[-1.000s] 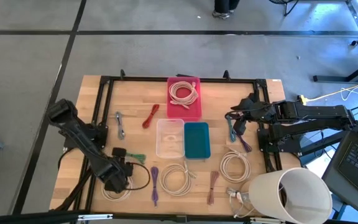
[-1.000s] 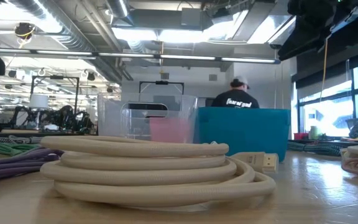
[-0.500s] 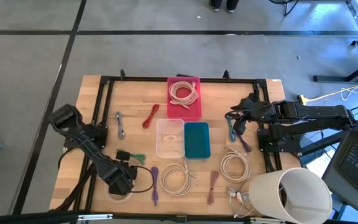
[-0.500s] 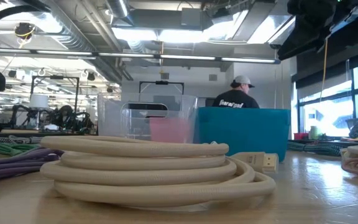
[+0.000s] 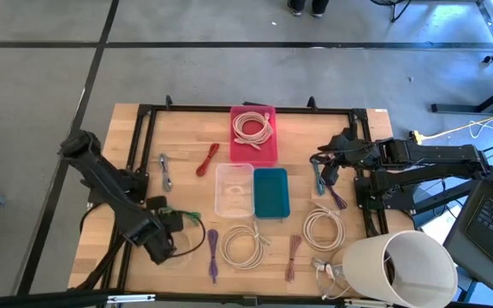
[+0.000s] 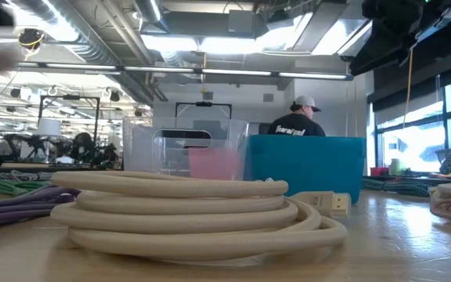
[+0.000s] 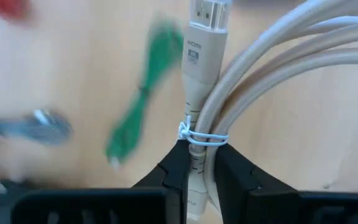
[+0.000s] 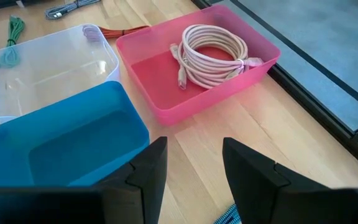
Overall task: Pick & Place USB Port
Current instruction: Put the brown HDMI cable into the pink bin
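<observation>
Since the earlier frame, left gripper (image 5: 163, 248) had risen with the near-left coil and its fingers (image 7: 178, 168) had drawn in; they clenched the beige HDMI cable (image 7: 199, 93) just behind the plug, at the white twist tie (image 7: 199, 135).

Item, task cable: beige coil at the near-left of the table (image 5: 187, 180), plug end in the left gripper, green cable tie (image 7: 143, 106) lying just beside it on the wood.

Item, right gripper (image 8: 191, 168): hovered at the right side of the table, jaws released and apart, holding nothing, near the teal bin (image 5: 270, 192).

Item, bins: pink bin (image 5: 253, 147) at the far centre held one beige coil (image 8: 210, 50); clear bin (image 5: 234, 190) touching the teal bin side by side nearer the front.

Item, loose stock on the table: red cable (image 5: 206, 159), grey cable (image 5: 165, 171), two purple cables (image 5: 213, 252), second beige coil (image 5: 241, 246) at near centre, third beige coil (image 5: 323, 227) to its right.

Item, off the table: white bucket (image 5: 396, 265) at the near-right corner; a person (image 6: 297, 121) stood in the room behind, back turned.
</observation>
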`<state>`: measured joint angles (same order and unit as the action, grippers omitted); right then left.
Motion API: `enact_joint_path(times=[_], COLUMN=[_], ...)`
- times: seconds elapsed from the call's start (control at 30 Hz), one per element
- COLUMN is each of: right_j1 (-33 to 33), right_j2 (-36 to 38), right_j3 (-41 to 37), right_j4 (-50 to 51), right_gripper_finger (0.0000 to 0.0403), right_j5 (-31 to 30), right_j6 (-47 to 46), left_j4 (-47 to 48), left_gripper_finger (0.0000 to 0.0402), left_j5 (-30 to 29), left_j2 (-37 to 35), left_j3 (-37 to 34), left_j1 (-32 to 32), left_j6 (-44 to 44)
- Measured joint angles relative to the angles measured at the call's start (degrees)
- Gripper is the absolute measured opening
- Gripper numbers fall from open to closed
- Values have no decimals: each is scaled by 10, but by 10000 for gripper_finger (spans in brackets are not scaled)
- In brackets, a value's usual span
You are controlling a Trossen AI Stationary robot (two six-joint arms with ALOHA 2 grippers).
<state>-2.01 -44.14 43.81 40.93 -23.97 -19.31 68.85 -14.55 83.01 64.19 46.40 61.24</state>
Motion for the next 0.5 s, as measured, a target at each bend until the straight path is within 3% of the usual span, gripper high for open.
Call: enact_joint_path(times=[0.13, 0.2, 0.27, 0.4, 0.5], right_j1=[0, 0, 0, 0, 0], right_j2=[0, 0, 0, 0, 0], right_j3=[0, 0, 0, 0, 0], right_j4=[-11, -23, -34, -46, -47], right_gripper_finger=[159, 159, 159, 159, 159], right_j5=[0, 0, 0, 0, 1], right_j6=[0, 0, 1, 2, 2], left_j4=[19, -4, -21, -113, -223], left_gripper_finger=[41, 41, 41, 41, 41], left_j5=[-211, -308, -367, -417, -346], left_j2=[-41, -61, -78, -102, -109], left_j3=[60, 79, 89, 97, 98], left_j1=[-20, -39, -71, -177, -287], left_j6=[-33, -97, -182, -369, -531])
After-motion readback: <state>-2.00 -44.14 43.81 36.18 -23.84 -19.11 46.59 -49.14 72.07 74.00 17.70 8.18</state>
